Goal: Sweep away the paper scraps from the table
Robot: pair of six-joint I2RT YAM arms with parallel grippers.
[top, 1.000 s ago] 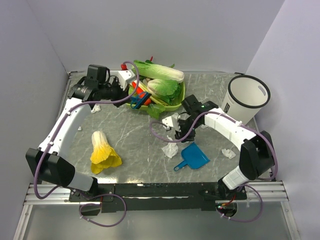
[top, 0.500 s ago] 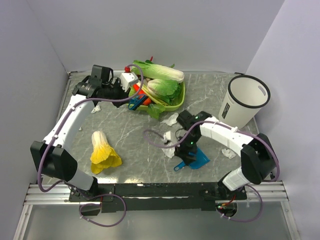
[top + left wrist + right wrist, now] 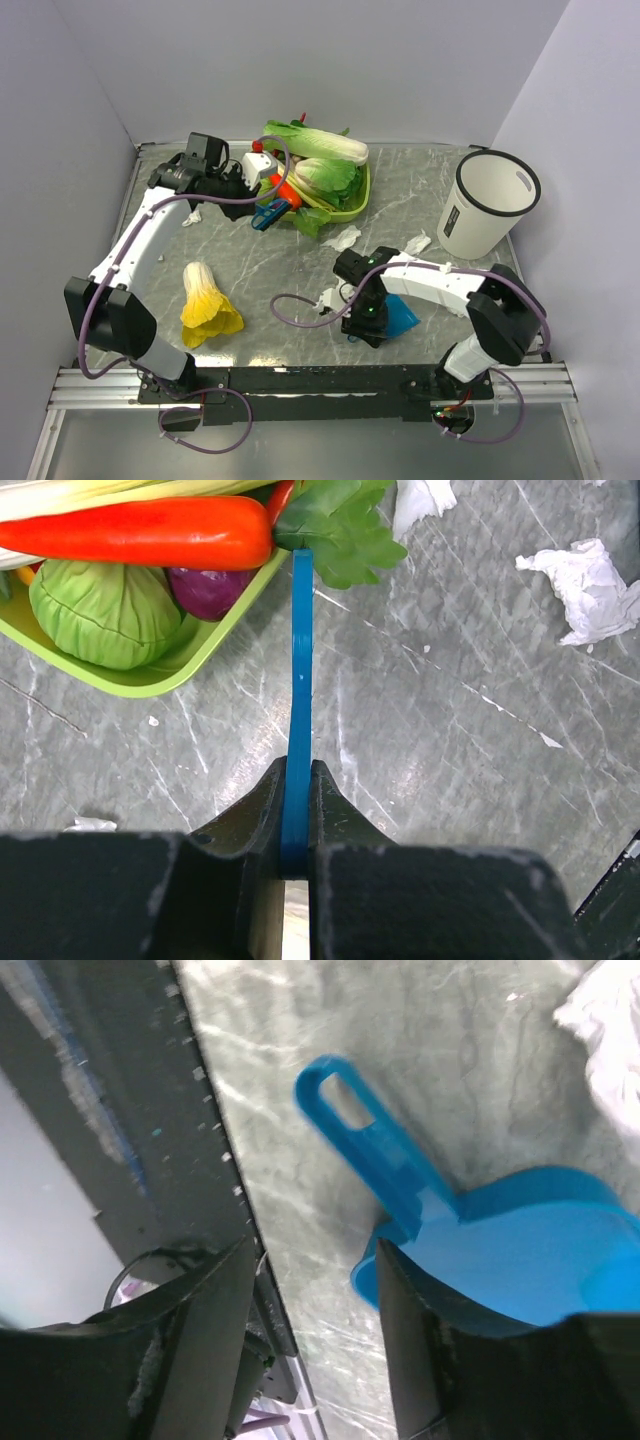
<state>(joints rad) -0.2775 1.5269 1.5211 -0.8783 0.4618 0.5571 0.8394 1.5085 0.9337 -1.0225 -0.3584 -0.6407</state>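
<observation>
A thin blue handle (image 3: 298, 660) is clamped tight in the left gripper (image 3: 297, 785); the right gripper (image 3: 315, 1300) is spread open over the blue dustpan (image 3: 520, 1250). Paper scraps (image 3: 343, 238) are scattered across the marble table (image 3: 260, 270).

Left arm (image 3: 140, 235), right arm (image 3: 440, 285): white link shells, black joint housings, black base blocks. A purple cable (image 3: 274, 306) loops off each arm. Left gripper (image 3: 297, 775): matte black fingers (image 3: 250, 820) with flat inner faces, white block (image 3: 258, 166) just behind it. Right gripper (image 3: 315, 1260): same black fingers, surfaces scuffed grey, rounded tips.
</observation>
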